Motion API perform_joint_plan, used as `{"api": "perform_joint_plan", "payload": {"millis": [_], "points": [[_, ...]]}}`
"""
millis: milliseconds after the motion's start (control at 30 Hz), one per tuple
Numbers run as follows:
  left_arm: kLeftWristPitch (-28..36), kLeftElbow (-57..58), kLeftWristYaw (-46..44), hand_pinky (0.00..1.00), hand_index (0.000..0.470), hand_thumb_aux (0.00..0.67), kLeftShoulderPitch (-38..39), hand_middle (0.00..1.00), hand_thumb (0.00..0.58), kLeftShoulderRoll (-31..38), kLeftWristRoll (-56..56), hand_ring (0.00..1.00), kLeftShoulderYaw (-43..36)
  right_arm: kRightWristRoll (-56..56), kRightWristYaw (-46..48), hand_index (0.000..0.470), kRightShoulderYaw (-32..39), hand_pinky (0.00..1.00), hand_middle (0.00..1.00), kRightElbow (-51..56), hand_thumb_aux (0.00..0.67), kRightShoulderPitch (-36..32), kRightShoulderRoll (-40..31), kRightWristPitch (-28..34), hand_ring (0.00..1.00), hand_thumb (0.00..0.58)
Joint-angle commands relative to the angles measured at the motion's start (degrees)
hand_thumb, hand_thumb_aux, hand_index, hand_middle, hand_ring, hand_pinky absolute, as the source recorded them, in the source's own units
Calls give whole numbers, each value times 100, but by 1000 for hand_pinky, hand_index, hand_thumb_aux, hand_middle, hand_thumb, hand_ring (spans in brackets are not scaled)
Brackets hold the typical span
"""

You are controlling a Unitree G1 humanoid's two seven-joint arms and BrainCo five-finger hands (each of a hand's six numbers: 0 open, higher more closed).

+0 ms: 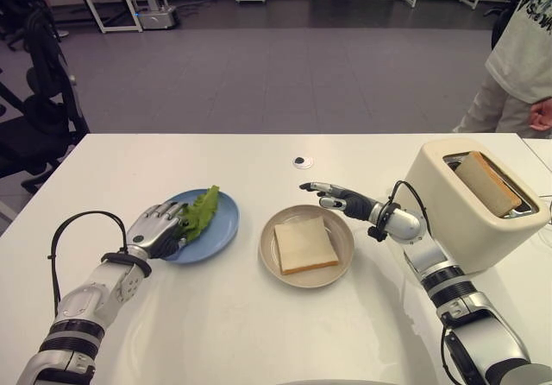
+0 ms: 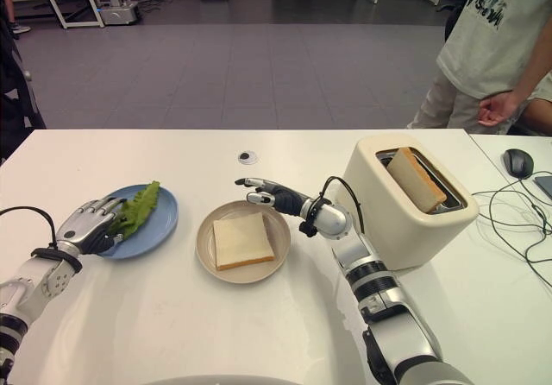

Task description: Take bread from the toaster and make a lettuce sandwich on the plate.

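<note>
A slice of white bread [image 1: 304, 243] lies flat on the beige plate [image 1: 276, 266] in the middle of the table. Just above the plate's far right rim hovers my right hand [image 1: 338, 198], open, fingers stretched out and holding nothing. A cream toaster [image 1: 448, 221] stands at the right with a second slice of bread [image 1: 486, 183] sticking up from its slot. A green lettuce leaf [image 1: 203, 212] rests on the blue plate [image 1: 222, 234] at the left. My left hand [image 1: 158, 228] lies on that plate's near left edge, fingers curled onto the leaf's lower end.
A small round black and white cap [image 1: 302, 162] lies on the table behind the plates. A computer mouse [image 2: 517, 161] and cables [image 2: 522, 221] lie right of the toaster. A person stands beyond the table's far right corner.
</note>
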Motion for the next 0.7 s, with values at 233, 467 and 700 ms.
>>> {"api": "perform_joint_plan", "payload": {"millis": [233,467,700], "points": [[-93,-155,208,0,470,670,169,0,580,275,-324,0,-110,-122,-119,0,-34,0,0,35,0,-7,-29,-98,0,0],[301,-2001,250,0,470,670,816,0,580,621,-511,0,691,-122,-348,0,-189,0,0,56,0,-89,-73,-187,0,0],[442,-3697,-322,0,470,670,731,0,580,-185,-199,0,-22,-80,-436,0,-368,0,0,137,0,-236,-104,-260,0,0]]}}
